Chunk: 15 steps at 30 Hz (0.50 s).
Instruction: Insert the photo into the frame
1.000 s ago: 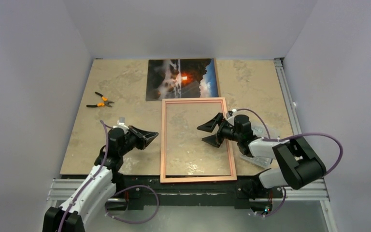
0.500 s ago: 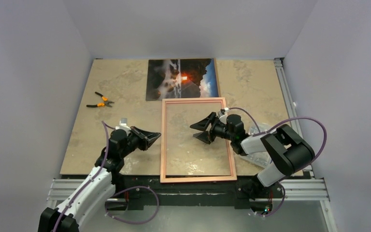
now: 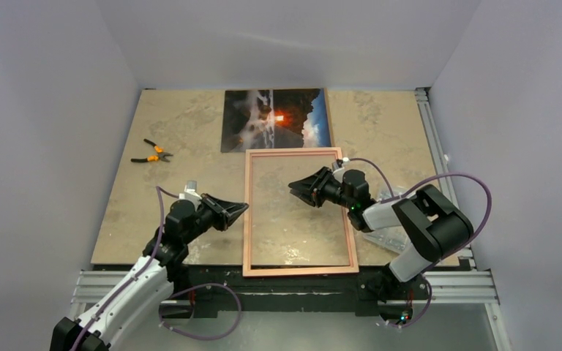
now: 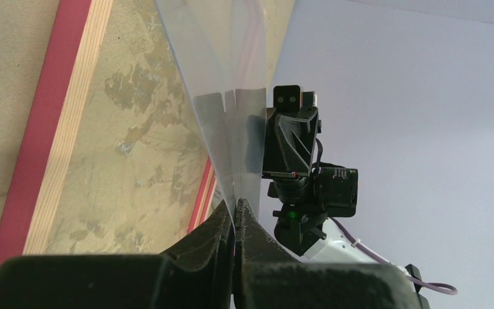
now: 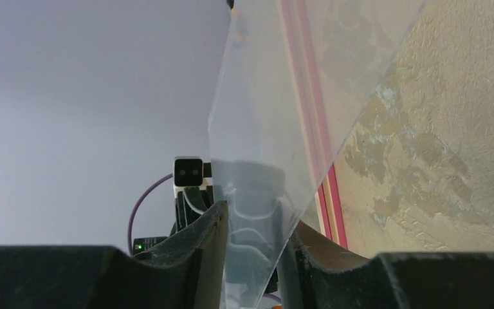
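The photo (image 3: 275,119), a dark landscape with an orange sun, lies picture side up at the back of the table, apart from both grippers. In front of it the pink-bordered frame (image 3: 248,219) lies flat, its rail also showing in both wrist views (image 4: 51,122) (image 5: 331,193). A clear sheet (image 4: 231,141) stands tilted over the frame. My left gripper (image 3: 243,210) (image 4: 235,205) is shut on the sheet's left edge. Over the frame's right half, my right gripper (image 3: 295,189) (image 5: 257,215) has the clear sheet (image 5: 276,96) between its jaws, which still stand apart.
Orange-handled pliers (image 3: 151,153) lie at the table's left. Crumpled clear plastic (image 3: 388,234) sits under the right arm by the frame's right rail. Grey walls close in the table on three sides, and a metal rail (image 3: 432,139) runs along its right edge.
The right gripper has moved a little left and back over the frame, its jaws narrowing around the clear sheet. The left gripper has shifted slightly right, staying shut on the sheet.
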Each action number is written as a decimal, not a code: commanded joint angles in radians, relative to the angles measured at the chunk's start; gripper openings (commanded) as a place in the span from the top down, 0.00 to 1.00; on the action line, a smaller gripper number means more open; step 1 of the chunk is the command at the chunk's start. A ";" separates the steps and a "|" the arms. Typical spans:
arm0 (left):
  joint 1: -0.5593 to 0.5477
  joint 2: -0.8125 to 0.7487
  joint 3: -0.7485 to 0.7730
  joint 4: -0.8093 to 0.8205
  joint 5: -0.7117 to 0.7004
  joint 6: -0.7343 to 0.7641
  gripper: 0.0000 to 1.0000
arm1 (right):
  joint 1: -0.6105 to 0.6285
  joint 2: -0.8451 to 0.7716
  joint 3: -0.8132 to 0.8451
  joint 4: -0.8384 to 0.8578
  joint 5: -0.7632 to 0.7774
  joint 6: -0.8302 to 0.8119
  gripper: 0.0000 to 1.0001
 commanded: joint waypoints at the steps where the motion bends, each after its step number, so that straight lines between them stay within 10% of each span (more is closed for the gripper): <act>1: -0.027 -0.014 -0.004 0.009 -0.016 -0.021 1.00 | 0.004 0.013 0.038 0.054 0.025 0.000 0.67; 15: -0.070 -0.046 -0.009 -0.004 -0.036 -0.030 1.00 | -0.013 0.098 0.042 0.183 0.027 0.051 0.58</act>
